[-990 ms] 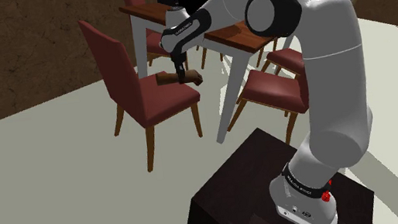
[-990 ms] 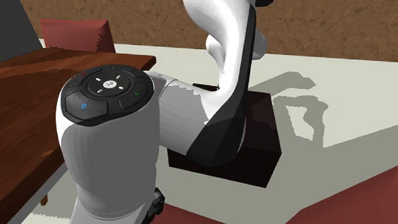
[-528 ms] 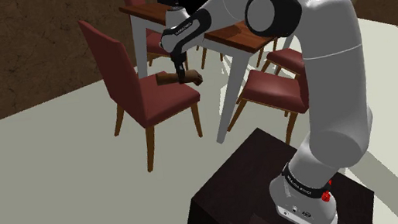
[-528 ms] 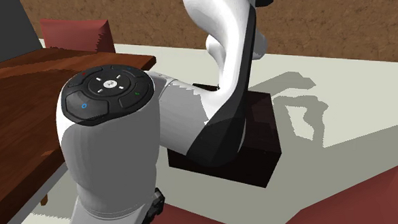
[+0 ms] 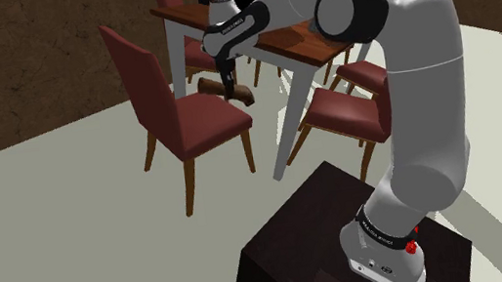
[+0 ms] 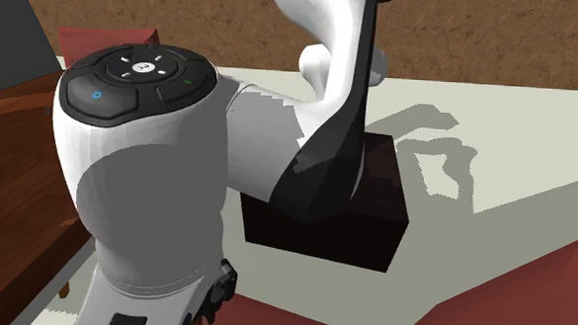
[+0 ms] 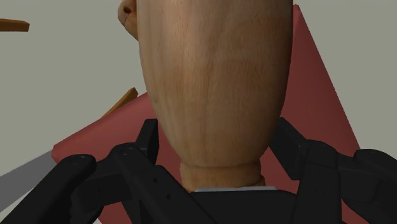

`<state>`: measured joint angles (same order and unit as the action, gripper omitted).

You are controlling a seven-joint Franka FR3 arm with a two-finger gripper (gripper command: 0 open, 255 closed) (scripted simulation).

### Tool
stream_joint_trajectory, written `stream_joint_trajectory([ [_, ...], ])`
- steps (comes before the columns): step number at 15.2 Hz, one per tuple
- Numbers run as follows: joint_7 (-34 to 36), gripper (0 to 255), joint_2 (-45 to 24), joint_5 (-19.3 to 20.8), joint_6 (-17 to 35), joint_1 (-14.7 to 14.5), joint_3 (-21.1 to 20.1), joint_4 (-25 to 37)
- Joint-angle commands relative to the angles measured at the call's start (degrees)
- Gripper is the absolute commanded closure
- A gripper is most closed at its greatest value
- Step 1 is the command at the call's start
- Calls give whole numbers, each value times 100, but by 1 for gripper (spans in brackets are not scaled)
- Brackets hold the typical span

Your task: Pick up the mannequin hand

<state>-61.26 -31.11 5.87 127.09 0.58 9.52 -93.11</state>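
The mannequin hand (image 5: 241, 94) is brown wood and hangs just above the seat of a red chair (image 5: 200, 128), close to the table's edge. My gripper (image 5: 228, 84) comes down on it from above. In the wrist view the wooden hand (image 7: 213, 83) stands large between the black fingers (image 7: 147, 137), which press on both of its sides near its narrow wrist end. My gripper (image 7: 219, 162) is shut on it. Below it lies the red seat (image 7: 318, 108).
A dark wooden table (image 5: 291, 42) with white legs stands behind the chair, and more red chairs (image 5: 344, 109) stand around it. A shadow lies on the table. The dark stand box (image 5: 301, 247) sits on a pale floor.
The arm has risen and carried the mannequin hand up off the chair seat, a little toward the table. In the second exterior view the near arm joint has shifted up and left.
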Motion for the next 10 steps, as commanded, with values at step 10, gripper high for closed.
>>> stream_joint_trajectory([
  [10, -70, 255, 307, 4, -563, -14, 12, 268],
])
